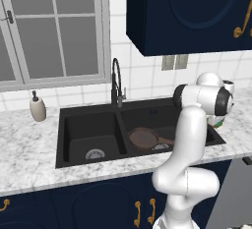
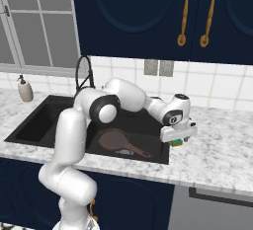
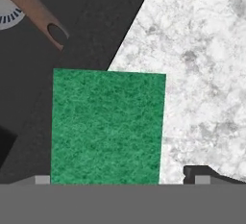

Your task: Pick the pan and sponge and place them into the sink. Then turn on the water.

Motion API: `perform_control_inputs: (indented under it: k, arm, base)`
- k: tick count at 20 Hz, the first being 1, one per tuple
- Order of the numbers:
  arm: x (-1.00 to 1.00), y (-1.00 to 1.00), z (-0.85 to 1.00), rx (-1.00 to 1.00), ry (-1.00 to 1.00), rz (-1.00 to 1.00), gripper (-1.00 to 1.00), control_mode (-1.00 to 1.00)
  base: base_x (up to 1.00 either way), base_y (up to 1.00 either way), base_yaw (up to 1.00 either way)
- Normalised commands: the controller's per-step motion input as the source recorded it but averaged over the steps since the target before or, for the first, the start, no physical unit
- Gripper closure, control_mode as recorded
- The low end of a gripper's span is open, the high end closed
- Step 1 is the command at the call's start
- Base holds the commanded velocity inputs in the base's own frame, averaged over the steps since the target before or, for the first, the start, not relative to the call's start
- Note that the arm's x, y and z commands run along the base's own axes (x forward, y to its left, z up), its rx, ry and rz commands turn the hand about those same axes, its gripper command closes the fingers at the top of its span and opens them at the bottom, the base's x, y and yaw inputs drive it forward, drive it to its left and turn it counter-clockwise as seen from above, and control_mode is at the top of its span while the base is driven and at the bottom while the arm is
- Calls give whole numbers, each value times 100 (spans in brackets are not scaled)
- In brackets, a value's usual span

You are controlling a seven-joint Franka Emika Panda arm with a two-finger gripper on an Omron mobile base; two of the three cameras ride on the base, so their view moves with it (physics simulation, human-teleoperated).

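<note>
The pan (image 2: 114,140) is lying in the right basin of the sink (image 1: 66,125), handle pointing toward the right rim; in the hand view the handle end (image 3: 41,16) is showing beside a silver drain (image 3: 7,16). The gripper (image 2: 178,141) is hovering over the sink's right rim and is open around the sponge (image 3: 108,127), the green face showing between the fingertips; part of it is hanging over the black basin, part over the marble counter (image 3: 202,74). The arm's own elbow is standing between the left base camera and the hand, hiding most of the sponge there. A black arched faucet (image 1: 116,83) is rising behind the divider, and a cream soap bottle (image 1: 37,107) is sitting on the counter left of the sink. A window (image 1: 54,29) is behind the sink, navy cabinets (image 2: 148,12) with brass handles overhead, white tile wall with an outlet (image 2: 159,67).
</note>
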Motion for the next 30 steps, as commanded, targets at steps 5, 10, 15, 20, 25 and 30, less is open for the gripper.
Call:
perform_control_inputs:
  k: [5,10,15,20,25,30]
  arm:
    - [0,57,-32,0,9,4,-100,-100]
    - [0,64,-38,0,11,6,-100,-100]
    - [0,63,-44,0,14,3,100,-100]
    - [-5,49,-38,0,10,1,100,-100]
    - [-40,55,3,1,-5,0,100,-100]
    - [-53,73,51,3,-37,0,100,-100]
  base:
    - [0,0,0]
    - [0,0,0]
    - [0,0,0]
    - [0,0,0]
    - [0,0,0]
    - [0,0,0]
